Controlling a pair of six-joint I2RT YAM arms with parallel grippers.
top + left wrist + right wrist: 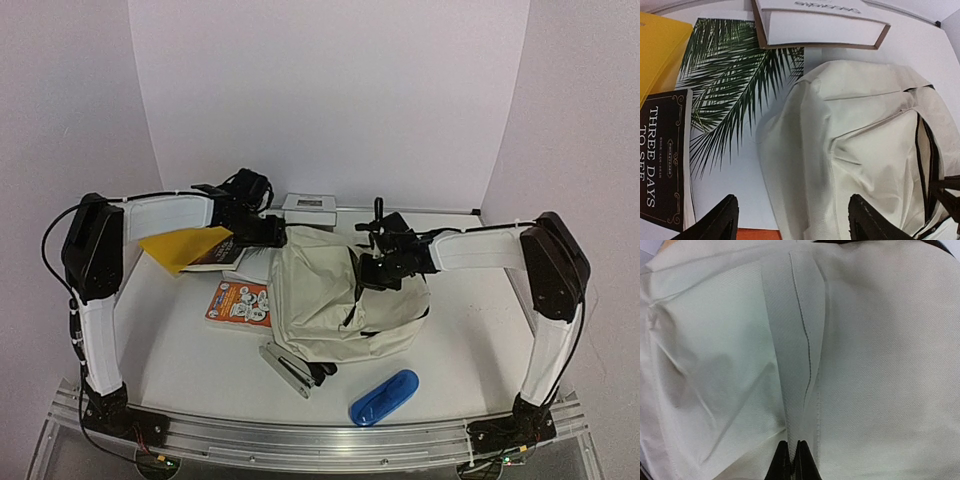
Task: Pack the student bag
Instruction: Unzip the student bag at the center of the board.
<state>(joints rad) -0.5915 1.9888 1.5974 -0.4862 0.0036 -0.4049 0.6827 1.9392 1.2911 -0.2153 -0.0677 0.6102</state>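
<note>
We see the white bench (470,330) carrying everything. The student bag (320,300), cream with black zippers, lies slumped on it directly beneath the right jaws and just to the right of the left jaws.

The right jaws are pressed together, their dark fingers (784,462) pinching a raised fold of the bag's fabric at its upper side. The left jaws are spread wide, with fingers (715,222) hanging apart over the bag's left edge and touching nothing that we can see.

Below the left jaws lies a book with a palm-leaf cover (735,90), partly tucked under the bag. To the left of those jaws sit a black book (662,160) lettered "THREE DAYS" and a yellow folder (180,248). Beyond them, toward the back wall, stands a white box (308,207). An orange book (238,302) rests on the base side of the left jaws, beside the bag.

On the base side of the right jaws, well apart from them, lies a blue case (385,397). A grey metal tool (288,368) touches the bag's near edge; we cannot tell what it is.
</note>
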